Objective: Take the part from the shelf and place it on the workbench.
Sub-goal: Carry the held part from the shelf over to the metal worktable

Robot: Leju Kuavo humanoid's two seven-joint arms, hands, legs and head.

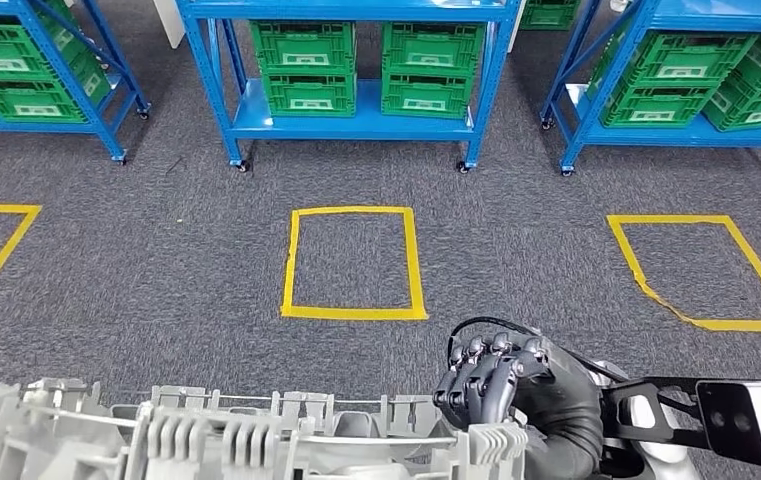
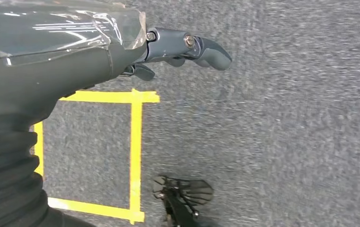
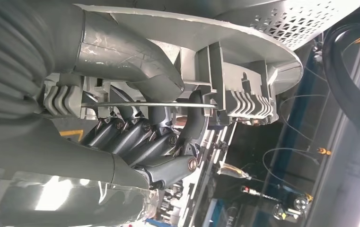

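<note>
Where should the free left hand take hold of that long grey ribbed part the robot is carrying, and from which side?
Probably the grey part's left end, coming from the robot's own left. The right hand already grips its right end, and the part lies long across the body, so an outer grip there should balance it. The left hand holds nothing.

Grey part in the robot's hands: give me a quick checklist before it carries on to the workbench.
1. Right hand grips the part: ok; the right wrist view shows fingers curled around its ribbed edge.
2. Left hand helps carry: not ok; the left wrist view shows it over bare carpet with nothing in it.
3. Part level: cannot tell; it lies across the bottom of the head view, partly cut off.
4. Floor ahead: ok; carpet with yellow tape squares, no obstacles.
5. Workbench in sight: not ok; ahead stand blue shelves with green crates.
</note>
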